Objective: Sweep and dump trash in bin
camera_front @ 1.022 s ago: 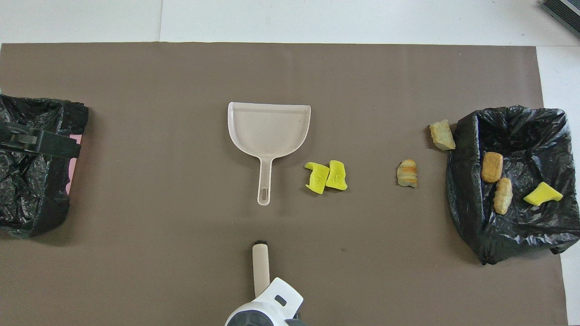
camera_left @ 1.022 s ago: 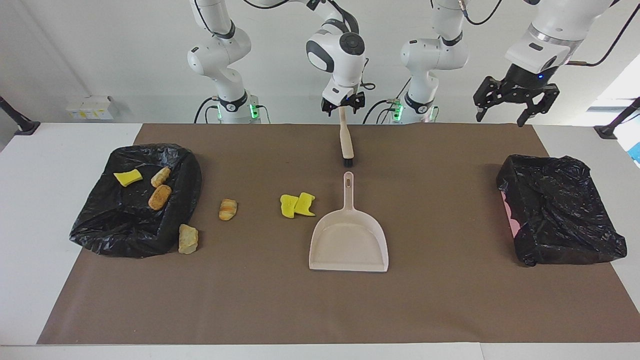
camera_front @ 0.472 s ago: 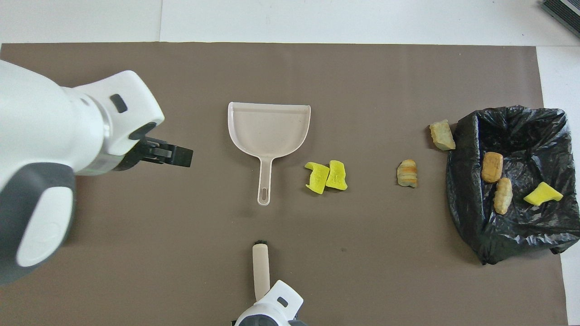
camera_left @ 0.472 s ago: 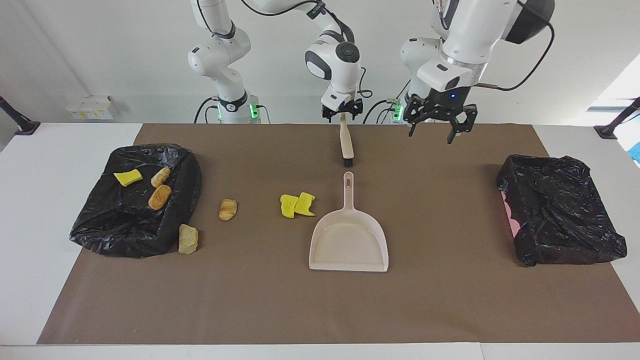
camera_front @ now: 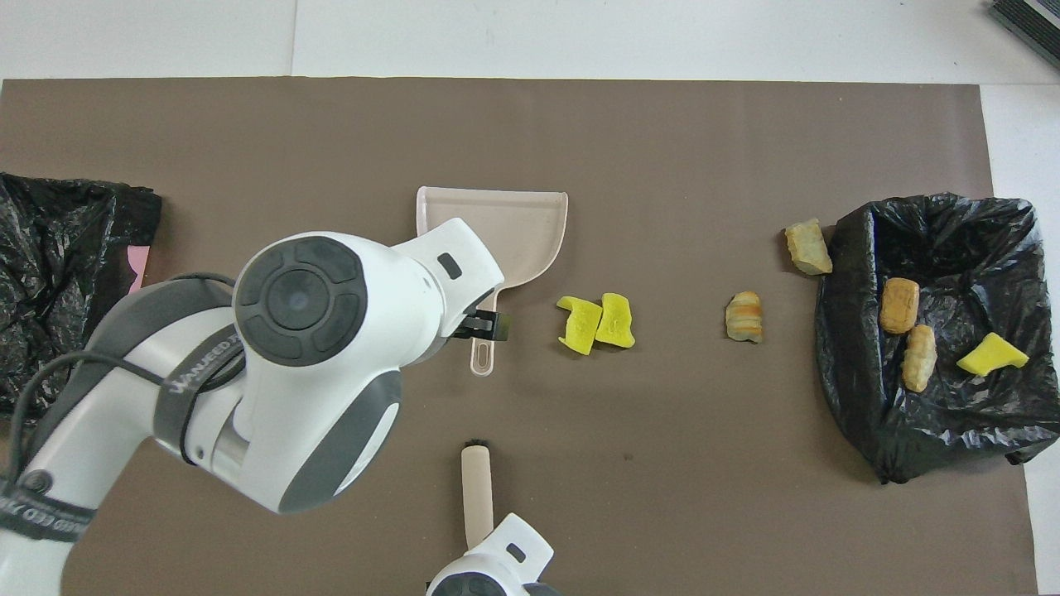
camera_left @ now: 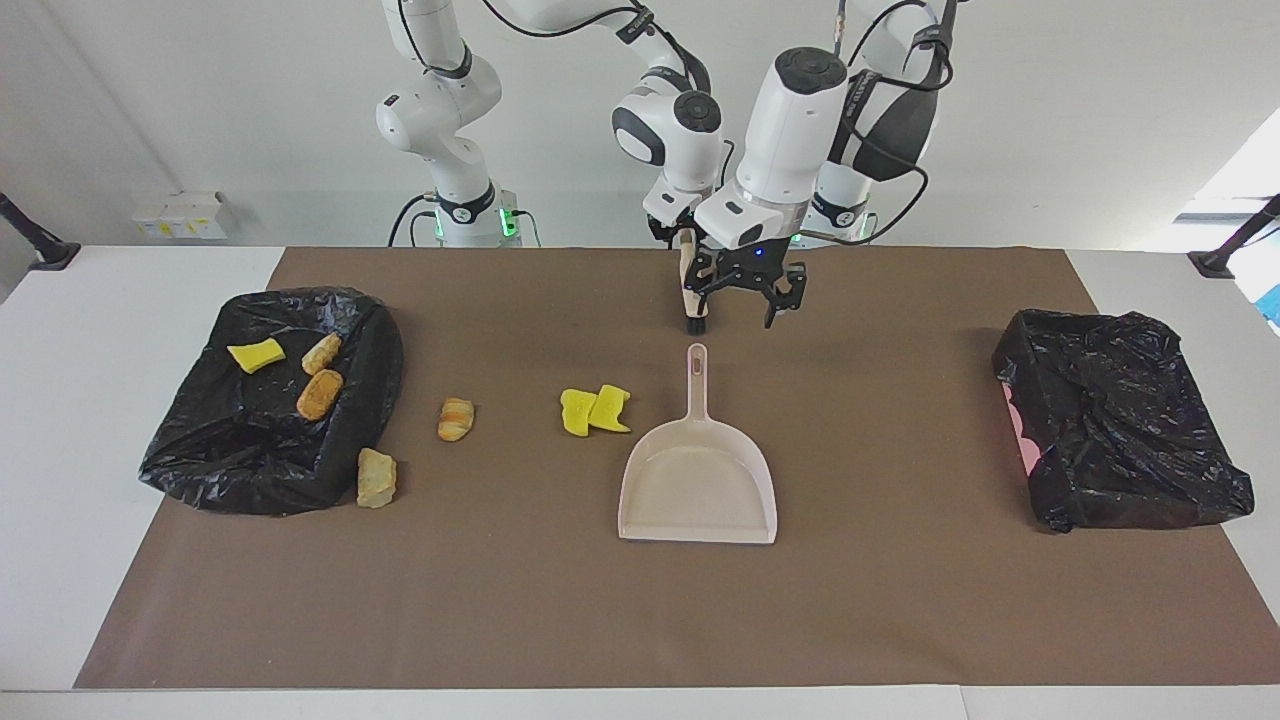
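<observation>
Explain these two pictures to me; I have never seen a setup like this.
Two white robot arms work at a table. One picture faces them; the other looks down from above their end. The right gripper is closing on a brush that lies on the mat. The left gripper, fingers open, hangs over the dustpan handle. On the brown mat lie two yellow chunks and two bread lumps. Three more pieces sit in a bag-lined bin at the right arm's end. Another bin stands at the left arm's end.
</observation>
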Controlling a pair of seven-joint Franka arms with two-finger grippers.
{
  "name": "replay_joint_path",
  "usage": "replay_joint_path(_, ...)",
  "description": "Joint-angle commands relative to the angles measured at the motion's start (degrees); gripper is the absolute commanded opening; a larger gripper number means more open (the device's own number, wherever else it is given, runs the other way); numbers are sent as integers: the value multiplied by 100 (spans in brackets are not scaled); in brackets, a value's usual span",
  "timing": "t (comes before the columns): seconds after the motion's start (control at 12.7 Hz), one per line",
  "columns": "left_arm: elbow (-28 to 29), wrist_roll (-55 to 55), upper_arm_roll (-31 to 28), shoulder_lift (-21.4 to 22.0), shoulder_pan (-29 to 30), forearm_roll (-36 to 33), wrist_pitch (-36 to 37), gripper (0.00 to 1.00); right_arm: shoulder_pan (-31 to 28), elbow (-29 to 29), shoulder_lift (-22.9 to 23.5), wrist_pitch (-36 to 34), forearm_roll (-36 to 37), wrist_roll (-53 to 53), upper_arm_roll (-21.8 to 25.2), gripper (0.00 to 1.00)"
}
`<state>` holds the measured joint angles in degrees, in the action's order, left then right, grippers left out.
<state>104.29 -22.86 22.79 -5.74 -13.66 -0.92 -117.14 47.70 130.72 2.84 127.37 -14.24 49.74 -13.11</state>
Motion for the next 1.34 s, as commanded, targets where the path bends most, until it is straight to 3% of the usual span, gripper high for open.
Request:
replay_joint_path(0.0, 39, -865, 471, -741, 101, -810, -615, 100, 29, -38, 6, 51, -114, 247, 11, 0)
replay_joint_path(0.31, 504, -1361, 490, -937, 48, -1148, -1205, 100, -15, -116, -73, -28, -114, 440, 19, 0)
replay_joint_path(0.55, 794, -1335, 490, -894, 92, -1148, -1364, 99, -382, -292, -275, -833, -97, 388, 63, 0)
replay_joint_path(0.94, 997, -1370, 490, -788, 92, -1113, -1312, 67, -1620, -512, -723, -1802, 0, -329, 81, 0)
replay_joint_path(1.02, 988, -1362, 490, -788, 92, -1113, -1294, 52, -1971, -652, -724, -1986, 0, -716, 81, 0)
replay_joint_path(1.1, 988, -1362, 490, -797, 92, -1104, -1311, 46, -2349, -766, -680, -2101, 26, -1111, 81, 0)
replay_joint_path(1.26, 954, -1336, 490, -806, 118, -1104, -1303, 23, -3009, -986, -453, -2146, 263, -1859, 72, 0)
